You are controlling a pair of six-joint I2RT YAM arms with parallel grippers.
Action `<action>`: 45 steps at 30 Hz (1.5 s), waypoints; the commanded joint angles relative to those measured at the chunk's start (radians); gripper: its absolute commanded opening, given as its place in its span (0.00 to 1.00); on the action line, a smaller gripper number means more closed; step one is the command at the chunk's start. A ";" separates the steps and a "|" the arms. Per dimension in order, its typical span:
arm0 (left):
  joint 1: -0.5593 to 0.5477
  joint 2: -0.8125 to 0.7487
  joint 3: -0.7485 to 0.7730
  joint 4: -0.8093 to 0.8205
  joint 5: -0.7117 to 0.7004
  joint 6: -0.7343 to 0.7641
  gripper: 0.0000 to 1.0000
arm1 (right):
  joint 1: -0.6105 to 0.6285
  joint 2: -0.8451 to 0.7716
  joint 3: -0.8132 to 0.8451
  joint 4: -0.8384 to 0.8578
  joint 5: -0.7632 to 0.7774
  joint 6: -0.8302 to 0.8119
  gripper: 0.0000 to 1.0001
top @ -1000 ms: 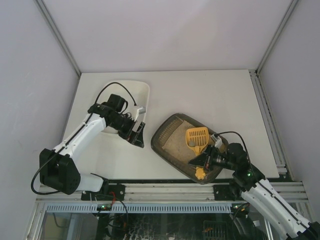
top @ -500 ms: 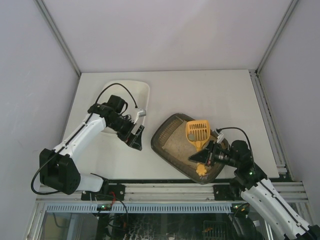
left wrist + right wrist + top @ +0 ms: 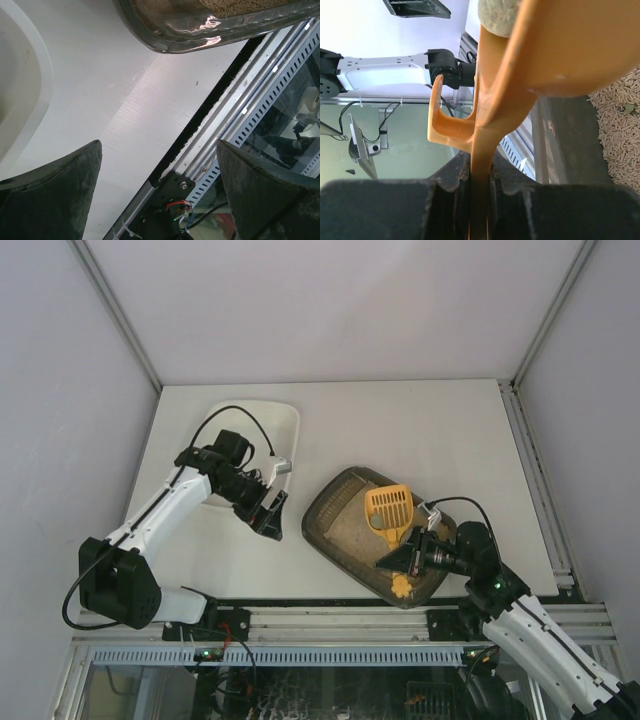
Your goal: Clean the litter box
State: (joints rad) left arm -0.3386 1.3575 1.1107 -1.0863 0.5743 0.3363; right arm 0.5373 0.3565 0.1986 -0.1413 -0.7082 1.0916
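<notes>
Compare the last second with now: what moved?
The right tool, shut on the yellow litter scoop, swung its head slightly away, then back leftward over the litter box. The left tool shifted slightly early on and is open, empty. Litter box and white tray stayed put.

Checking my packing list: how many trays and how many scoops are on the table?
Trays: 2, the litter box and the white tray
Scoops: 1, the yellow scoop
Total: 3
</notes>
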 commanded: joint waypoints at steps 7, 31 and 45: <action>0.006 -0.029 0.015 0.007 0.001 0.022 1.00 | -0.032 -0.032 -0.041 0.161 -0.031 0.097 0.00; 0.154 -0.085 0.212 -0.090 -0.038 -0.009 1.00 | -0.062 0.104 -0.063 0.331 -0.097 0.142 0.00; 0.617 -0.132 0.400 -0.017 -0.163 -0.259 1.00 | 0.061 0.829 0.458 0.420 -0.128 -0.037 0.00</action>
State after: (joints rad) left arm 0.2050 1.2705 1.5047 -1.1591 0.4595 0.1909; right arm 0.5632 0.9688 0.4465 0.1646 -0.8028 1.1423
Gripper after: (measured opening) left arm 0.996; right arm 0.106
